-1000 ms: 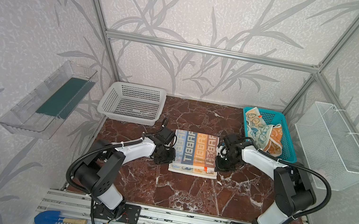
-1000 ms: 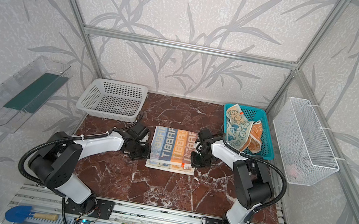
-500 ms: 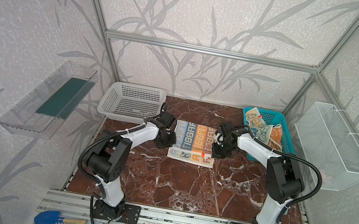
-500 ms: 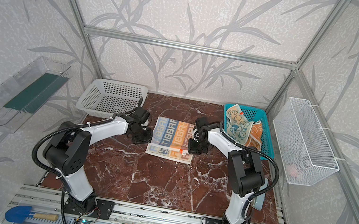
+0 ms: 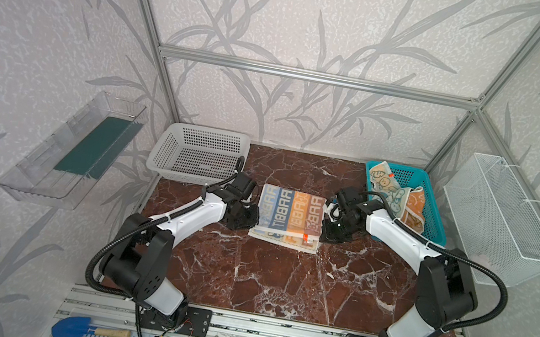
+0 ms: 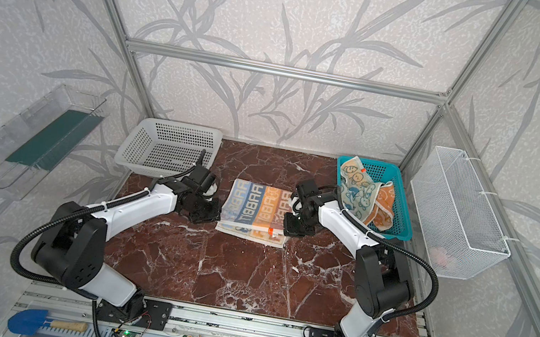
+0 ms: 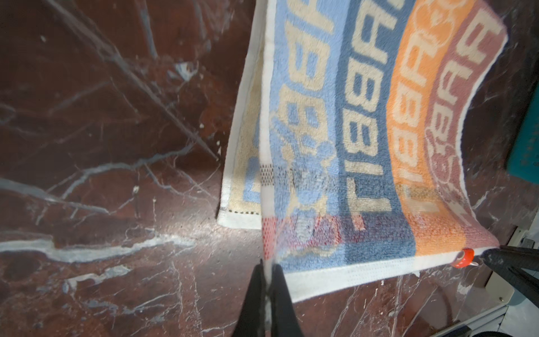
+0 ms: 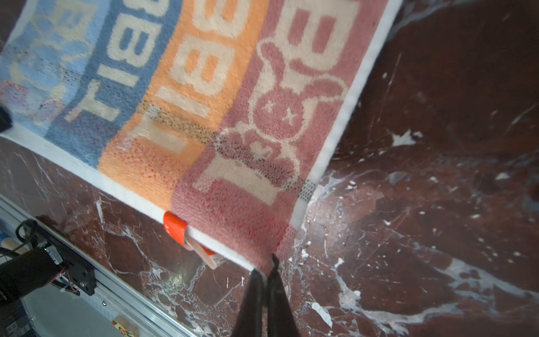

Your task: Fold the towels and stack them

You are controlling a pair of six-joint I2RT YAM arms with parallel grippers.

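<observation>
Jaws of the left gripper and right gripper are closed on the hem corners of the RABBIT-lettered towel; the marble tabletop is left bare on the near side.

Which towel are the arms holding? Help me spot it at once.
On the marble table, look between the white basket and the blue basket. The towel there has coloured stripes lettered RABBIT; the other two towels lie crumpled in the blue basket.

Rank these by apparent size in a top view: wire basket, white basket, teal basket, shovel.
1. wire basket, though it is wall-hung and perhaps nearer the camera
2. white basket and teal basket: too alike to rank
3. shovel
</observation>
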